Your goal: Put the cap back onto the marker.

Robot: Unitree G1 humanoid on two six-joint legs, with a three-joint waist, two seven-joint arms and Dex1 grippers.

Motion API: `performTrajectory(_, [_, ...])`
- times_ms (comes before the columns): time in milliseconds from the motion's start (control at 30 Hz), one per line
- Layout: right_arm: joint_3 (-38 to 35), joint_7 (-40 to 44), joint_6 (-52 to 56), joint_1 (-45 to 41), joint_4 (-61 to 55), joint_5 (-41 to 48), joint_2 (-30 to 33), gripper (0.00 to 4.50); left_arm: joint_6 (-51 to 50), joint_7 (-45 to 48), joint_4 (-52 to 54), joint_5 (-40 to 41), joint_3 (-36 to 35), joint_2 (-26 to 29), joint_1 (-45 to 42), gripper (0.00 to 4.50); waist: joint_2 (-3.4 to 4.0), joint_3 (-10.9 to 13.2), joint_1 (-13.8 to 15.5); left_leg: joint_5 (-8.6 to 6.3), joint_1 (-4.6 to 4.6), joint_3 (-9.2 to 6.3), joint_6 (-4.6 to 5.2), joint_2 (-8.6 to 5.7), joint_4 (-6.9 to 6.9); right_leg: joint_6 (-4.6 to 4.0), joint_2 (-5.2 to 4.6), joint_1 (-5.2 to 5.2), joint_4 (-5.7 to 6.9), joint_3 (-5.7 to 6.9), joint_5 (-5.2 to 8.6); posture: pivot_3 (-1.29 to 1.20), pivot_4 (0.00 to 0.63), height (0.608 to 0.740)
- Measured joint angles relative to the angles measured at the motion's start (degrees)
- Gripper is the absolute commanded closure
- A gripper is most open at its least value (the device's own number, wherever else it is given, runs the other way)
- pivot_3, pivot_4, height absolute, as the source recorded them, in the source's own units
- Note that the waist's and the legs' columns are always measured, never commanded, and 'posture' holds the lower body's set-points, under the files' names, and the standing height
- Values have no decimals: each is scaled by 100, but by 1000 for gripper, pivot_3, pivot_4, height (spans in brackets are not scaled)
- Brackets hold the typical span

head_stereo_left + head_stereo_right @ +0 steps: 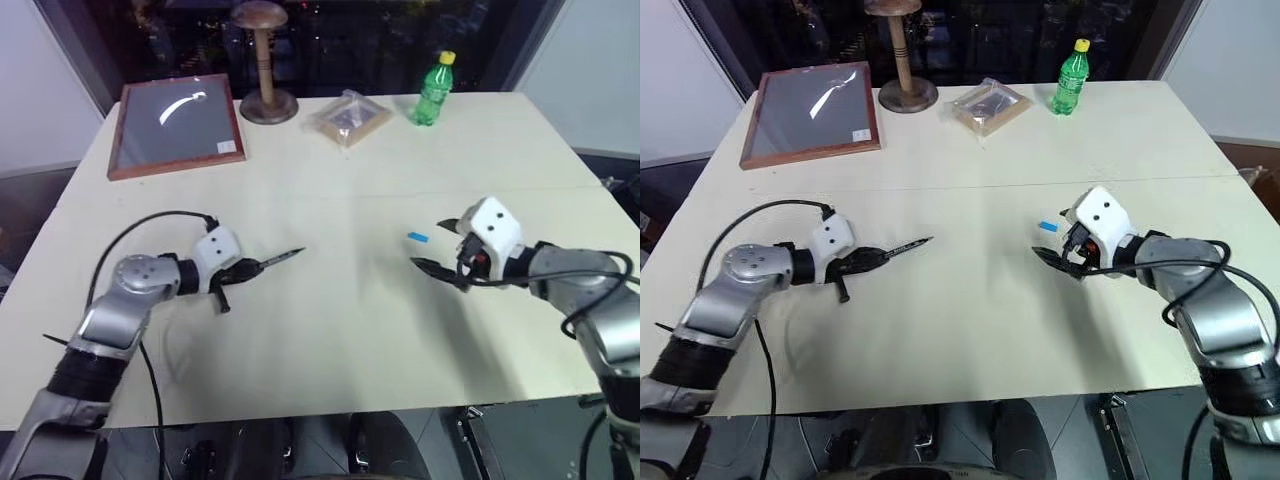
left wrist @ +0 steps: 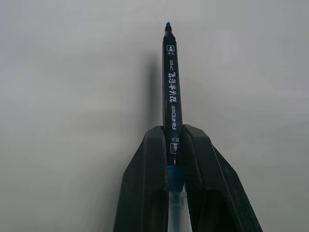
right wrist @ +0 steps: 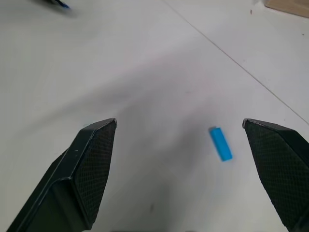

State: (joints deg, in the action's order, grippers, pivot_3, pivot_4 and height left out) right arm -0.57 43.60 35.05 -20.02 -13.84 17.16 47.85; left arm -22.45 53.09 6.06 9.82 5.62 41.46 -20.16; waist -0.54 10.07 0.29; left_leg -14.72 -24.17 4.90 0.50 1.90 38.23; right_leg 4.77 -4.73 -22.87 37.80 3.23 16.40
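The left tool [image 1: 243,270] is clamped on the marker [image 1: 281,258], its two black fingers [image 2: 145,183] pressed against the barrel from either side. It grips the marker near one end; most of the dark barrel juts out past the fingertips toward the middle of the tabletop [image 1: 340,330], ending in a small blue tip. White print runs along the barrel. Whether the marker touches the tabletop or hangs just above it cannot be told.

The right tool [image 1: 438,250] stands wide apart and holds nothing. Its fingers [image 3: 91,164] point toward the middle of the tabletop, tilted down a little.

The cap [image 1: 417,238] lies on its side on the bare tabletop, just ahead of the right tool. In the right wrist view the cap [image 3: 220,143] sits between the two spread fingers but nearer one of them, touching neither. The cap and the marker are well apart, with open tabletop between them.

At the far edge of the tabletop lie a framed board [image 1: 176,125] on the left, a wooden stand [image 1: 262,65] beside it, a flat clear packet [image 1: 347,118] near the middle, and a green bottle [image 1: 435,90] with a yellow top, upright, to the right.
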Motion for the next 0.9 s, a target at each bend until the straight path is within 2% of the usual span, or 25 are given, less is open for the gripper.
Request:
performTrajectory(267, [631, 542, -1103, -1315, 2426, -595, -467, 157, -903, -519, 1241, 254, -316, -24, 296, 4467, 1, 1, -3, 1, -1, 2, 0, -1, 0, 1, 2, -1, 0, -1, 0, 0, 150, 740])
performTrajectory(533, [872, 1006, -2054, -2003, 4411, -1098, -700, 157, -1492, -912, 2014, 555, -631, -94, 817, 4467, 1, 1, -11, 1, -3, 2, -1, -1, 0, 1, 1, -2, 0, 0, 0, 0, 150, 740])
performTrajectory(900, [871, 1204, -2793, -2387, 5657, -1453, -912, 157, -1781, -1093, 2336, 748, -888, 72, 1017, 4467, 2, 1, -100, 3, -1, 0, -4, 0, 0, 1, 0, 1, 0, 0, 0, 0, 150, 740])
